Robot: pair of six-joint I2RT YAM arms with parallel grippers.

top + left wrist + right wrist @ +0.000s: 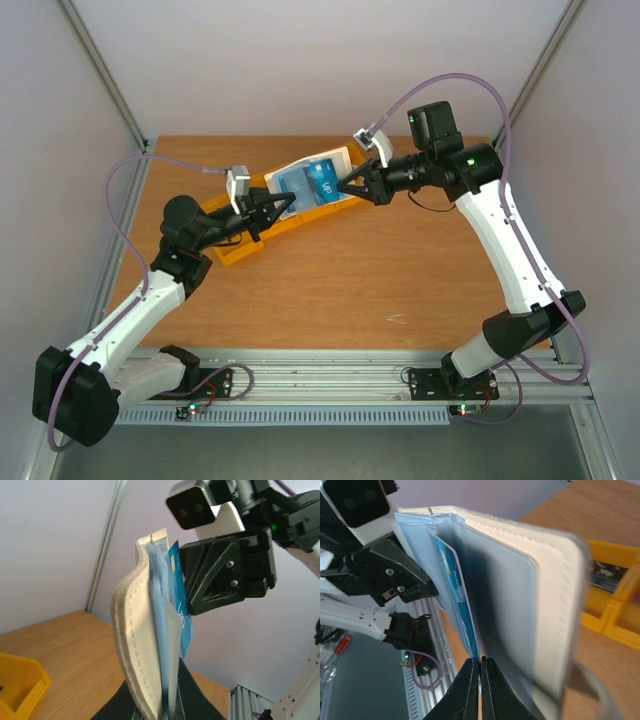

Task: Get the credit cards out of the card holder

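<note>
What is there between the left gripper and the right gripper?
The card holder, open, spans that gap: the left gripper grips one end and the right gripper pinches a card in it. The top view shows this.

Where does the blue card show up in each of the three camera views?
Top view: the blue card is above the middle, in the wallet.
Left wrist view: the card is at the centre, sticking out on the wallet's right.
Right wrist view: the card is left of centre, edge-on, its lower end in the right gripper.
Shared landmark: the yellow bin.
</note>
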